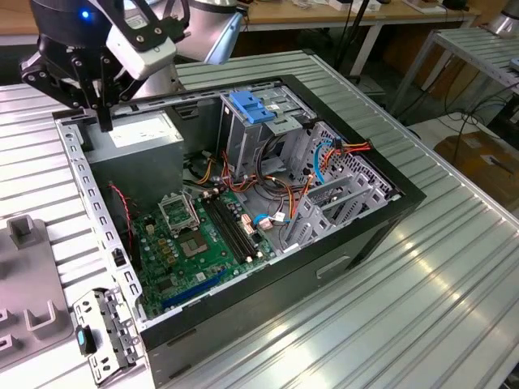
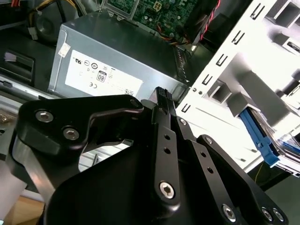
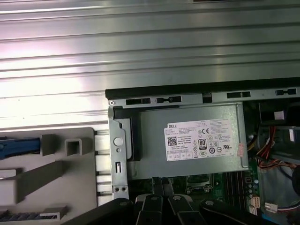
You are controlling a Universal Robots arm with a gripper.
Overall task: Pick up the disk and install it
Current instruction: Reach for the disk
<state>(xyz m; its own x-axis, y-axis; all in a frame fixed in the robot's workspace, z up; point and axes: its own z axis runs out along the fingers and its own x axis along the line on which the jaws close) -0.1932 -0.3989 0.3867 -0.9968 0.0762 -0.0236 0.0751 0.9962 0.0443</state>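
Observation:
My gripper (image 1: pixel 104 121) hangs shut and empty above the back corner of the open computer case (image 1: pixel 389 190), on the exterior view's left. Its black fingers (image 2: pixel 165 122) sit together just over the grey power supply box with a white sticker (image 3: pixel 197 138). The disk shows as a blue side rail (image 3: pixel 18 145) resting in a grey holder (image 3: pixel 56 168) on the table outside the case, apart from the gripper. That blue rail (image 2: pixel 257 136) also appears in the second wrist view, beside the holder's pale ribs.
Inside the case stand a tall grey cage with a blue handle (image 1: pixel 251 105), a green motherboard (image 1: pixel 199 239) and loose orange and blue cables (image 1: pixel 340 150). A perforated metal case edge (image 1: pixel 89 203) runs beside the gripper. The ribbed metal table (image 1: pixel 422 300) surrounds the case.

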